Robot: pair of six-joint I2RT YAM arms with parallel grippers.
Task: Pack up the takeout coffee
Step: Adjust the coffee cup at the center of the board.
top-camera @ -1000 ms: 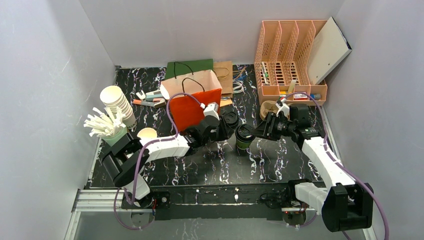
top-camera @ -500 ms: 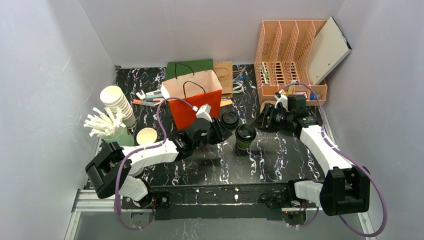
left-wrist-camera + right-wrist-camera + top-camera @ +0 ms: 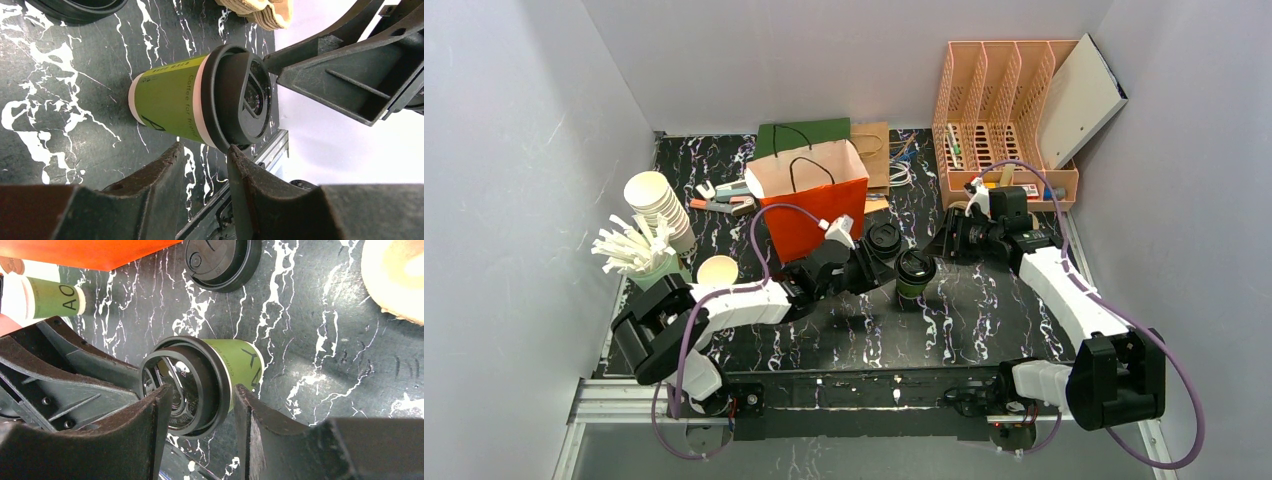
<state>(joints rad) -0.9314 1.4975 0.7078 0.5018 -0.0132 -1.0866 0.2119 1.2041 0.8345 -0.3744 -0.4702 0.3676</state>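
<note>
The takeout coffee [image 3: 914, 272], a green paper cup with a black lid, stands upright mid-table. My left gripper [image 3: 882, 270] sits close on its left, open. In the left wrist view the cup [image 3: 175, 100] lies just past the empty gap of that gripper [image 3: 204, 150], and one fingertip [image 3: 235, 152] is at the lid's rim. My right gripper [image 3: 944, 246] hangs off the cup's far right side, open. In the right wrist view the lid [image 3: 187, 382] shows beyond the right gripper [image 3: 201, 394], whose jaws are apart and not pressing it.
An orange paper bag [image 3: 809, 200] stands open behind the cup, with a loose black lid [image 3: 884, 238] beside it. A lidless green cup [image 3: 718, 270], stacked white cups [image 3: 659, 205] and a cup of white sticks [image 3: 639, 255] sit left. A peach file rack [image 3: 1004, 120] is back right.
My right gripper has stayed close to the cup, just right of it. My left gripper dipped left, then returned beside the cup, jaws slightly wider. The cup has not moved.
</note>
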